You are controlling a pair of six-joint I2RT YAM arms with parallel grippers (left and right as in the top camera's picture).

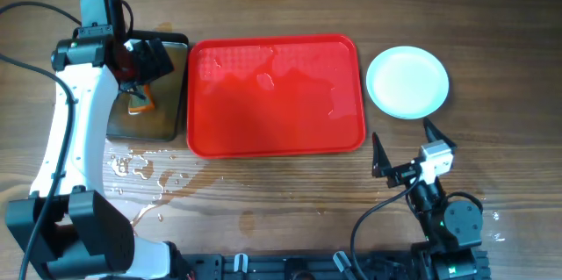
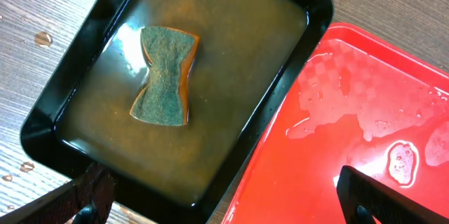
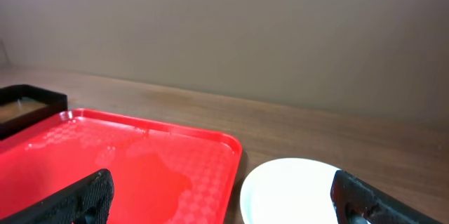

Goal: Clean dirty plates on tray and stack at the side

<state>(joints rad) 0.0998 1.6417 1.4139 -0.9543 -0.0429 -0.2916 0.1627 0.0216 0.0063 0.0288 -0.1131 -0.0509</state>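
The red tray (image 1: 277, 96) lies mid-table, wet with puddles and bare of plates. Right of it on the wood, the pale plates (image 1: 407, 82) show as one round disc; how many are stacked I cannot tell. My left gripper (image 1: 156, 59) hovers open over the black pan, its fingers (image 2: 84, 196) spanning the pan's corner and the tray's edge, with nothing between them (image 2: 224, 206). My right gripper (image 1: 406, 144) stands open just in front of the plates (image 3: 295, 189), facing them and the tray's corner (image 3: 210, 147), and holds nothing (image 3: 224, 206).
A black pan (image 1: 176, 87) of murky brown water sits left of the tray, with a green-topped orange sponge (image 2: 165, 75) lying in it. Water drops (image 1: 140, 170) spot the wood in front of the pan. A wall rises behind the table in the right wrist view.
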